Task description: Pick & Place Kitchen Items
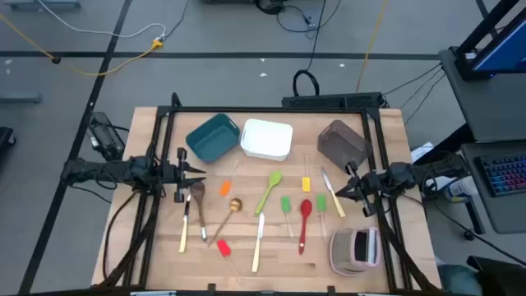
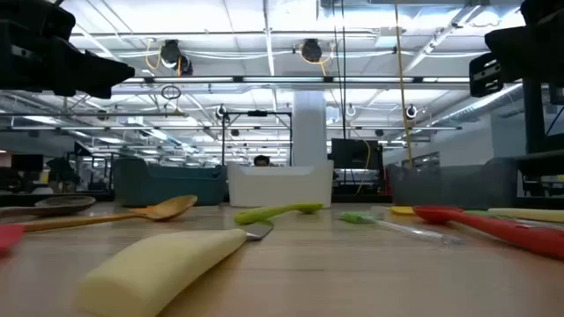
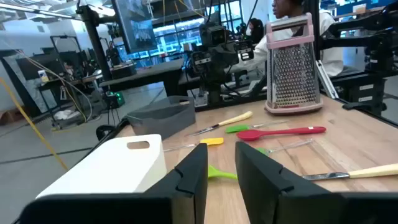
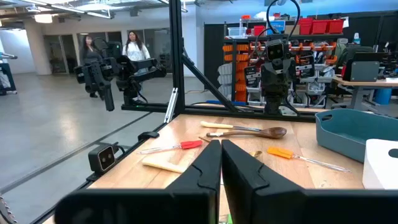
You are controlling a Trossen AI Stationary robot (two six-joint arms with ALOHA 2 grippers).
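High view shows three bins in a row along the far part of the bench (image 1: 164, 255): a teal bin (image 1: 213, 137), a white bin (image 1: 266, 139) and a brown bin (image 1: 342, 142). Nothing can be seen inside any of them. The utensils lie loose on the wood nearer the front: a green spoon (image 1: 269, 191), a red spoon (image 1: 304, 222), a brass spoon (image 1: 228, 215), a wooden spoon (image 1: 198, 205) and pale-handled knives (image 1: 258, 241), spread between the two arms. A pink grater (image 1: 355, 250) lies near the front right corner. The left tool (image 1: 200, 175) hovers at the left edge, fingers slightly apart and holding nothing. The right tool (image 1: 339, 192) hovers at the right edge, fingers pressed together and empty. Bare wood shows along the front left.
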